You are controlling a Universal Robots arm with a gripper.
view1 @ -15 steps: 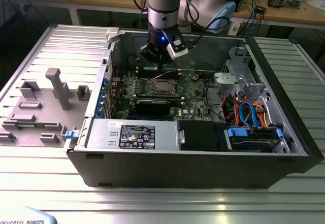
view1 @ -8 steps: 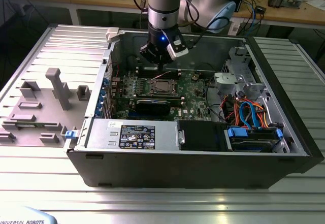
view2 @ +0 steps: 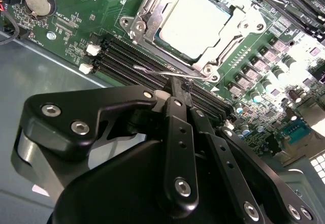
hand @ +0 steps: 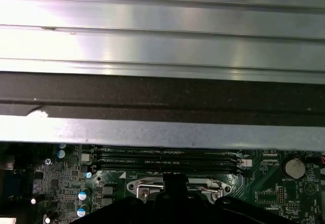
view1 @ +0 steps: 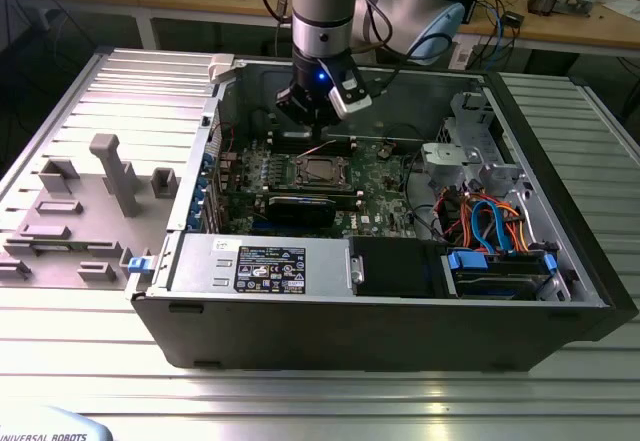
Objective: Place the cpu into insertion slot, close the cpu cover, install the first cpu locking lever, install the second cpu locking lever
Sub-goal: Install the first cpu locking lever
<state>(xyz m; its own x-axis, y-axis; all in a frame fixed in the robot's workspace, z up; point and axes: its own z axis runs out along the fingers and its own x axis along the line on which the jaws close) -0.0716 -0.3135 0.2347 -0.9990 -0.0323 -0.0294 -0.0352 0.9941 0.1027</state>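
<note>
My gripper (view2: pixel 177 89) hangs low inside the open case (view1: pixel 400 321), its black fingers (view2: pixel 175 132) drawn together to a narrow tip. That tip sits at the thin wire lever (view2: pixel 162 73) lying along the near edge of the slot (view2: pixel 152 18). The fingers are closed, but I cannot tell if they pinch the wire or merely press beside it; a narrow tip suits a thin wire with memory slots (view2: pixel 127 56) crowding just alongside.

Just past the tip in the second wrist view, the cpu (view2: pixel 195 23) lies flat in the slot, its pale metal top showing through the window of the cover (view2: pixel 231 28). The cover appears folded down over it, so I judge the chip seated and the frame shut. The lever, by contrast, lies slightly off the frame and looks not yet latched.

In the exterior view the cpu (view1: pixel 322 170) sits just below and in front of my gripper (view1: pixel 312 126), mid-board.

Farther out, the first wrist view shows the memory slots (hand: pixel 167 158) and then the case wall (hand: pixel 162 132). Beyond it lies the ribbed metal worktop (hand: pixel 162 46).
</note>
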